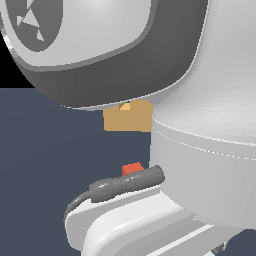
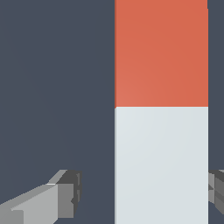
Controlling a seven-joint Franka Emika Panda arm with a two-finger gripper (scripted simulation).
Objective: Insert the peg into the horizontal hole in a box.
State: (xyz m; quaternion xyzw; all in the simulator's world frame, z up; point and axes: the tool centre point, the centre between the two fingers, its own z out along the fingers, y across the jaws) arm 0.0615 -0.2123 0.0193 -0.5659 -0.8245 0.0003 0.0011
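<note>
The peg fills much of the wrist view, its red-orange half [image 2: 161, 52] meeting its pale grey-white half [image 2: 161, 166] at a straight line. My gripper [image 2: 146, 192] is open and straddles the white half. One finger [image 2: 65, 197] stands clear of the peg's side, and the other finger [image 2: 217, 192] sits right at the opposite side. In the exterior view only a small red bit of the peg [image 1: 132, 168] shows under the arm. The tan box [image 1: 127, 119] stands beyond it, partly covered by the arm. The hole is hidden.
The robot's white and dark grey arm links [image 1: 200, 150] fill most of the exterior view, with a dark cable [image 1: 125, 184] running across the wrist. The floor [image 1: 45, 150] is a plain dark blue-grey.
</note>
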